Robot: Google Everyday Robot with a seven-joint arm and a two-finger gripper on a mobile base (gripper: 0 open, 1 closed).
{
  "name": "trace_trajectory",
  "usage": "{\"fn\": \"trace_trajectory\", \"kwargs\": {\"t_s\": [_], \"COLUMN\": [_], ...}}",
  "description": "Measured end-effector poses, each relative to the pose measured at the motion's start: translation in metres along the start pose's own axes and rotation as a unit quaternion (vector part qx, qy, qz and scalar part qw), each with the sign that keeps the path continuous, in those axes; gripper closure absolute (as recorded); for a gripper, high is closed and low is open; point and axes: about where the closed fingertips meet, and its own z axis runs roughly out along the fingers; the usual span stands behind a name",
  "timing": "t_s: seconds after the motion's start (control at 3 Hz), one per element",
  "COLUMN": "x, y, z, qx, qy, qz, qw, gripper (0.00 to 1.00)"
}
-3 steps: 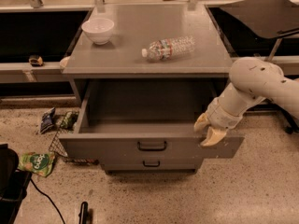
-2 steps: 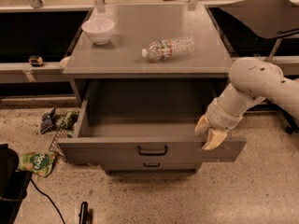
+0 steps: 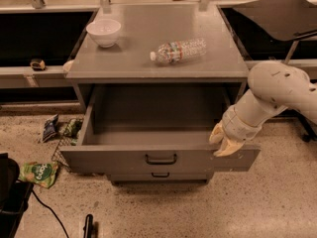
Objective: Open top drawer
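- Top drawer (image 3: pixel 119 160) stands pulled well out of the grey cabinet, toward the camera. Its inside is bare as far as can be seen.
- The gripper (image 3: pixel 224 141) is down at the right end of the drawer's front panel, on its top edge.
- The two tan fingers (image 3: pixel 229 148) sit either side of that edge, one just inside and one lower on the front. They look to be loosening off the panel there.
- Key relation: the front panel's long axis runs left to right, and the drawer slides out at right angles to it, toward the camera. The black bar handle (image 3: pixel 161 158) lies well to the left of the fingers, at the panel's middle.
- There is only one arm (image 3: pixel 277 90), reaching in from the right, so no choice of side.
- My call: the task looks all but done, and any further pull goes straight out along the slide.
- The count: one open drawer, and one lower drawer (image 3: pixel 148 177) showing beneath it with its own smaller handle.
- On the tabletop (image 3: pixel 133 66): one white bowl (image 3: pixel 103 31) at back left and one plastic bottle (image 3: pixel 178 50) lying on its side, well apart.
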Motion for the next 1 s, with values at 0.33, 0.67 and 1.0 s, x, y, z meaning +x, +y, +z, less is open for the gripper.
{"fn": "trace_trajectory", "kwargs": {"t_s": [0.33, 0.67, 1.0], "x": [0.0000, 0.0000, 0.0006], "y": [0.0000, 0.0000, 0.0006], "z": [0.0000, 0.0000, -0.0043], "qx": [0.000, 0.000, 0.007], "qy": [0.000, 0.000, -0.002], "qz": [0.000, 0.000, -0.003], "qw": [1.0000, 1.0000, 1.0000], "gripper": [0.58, 0.35, 0.12]}}
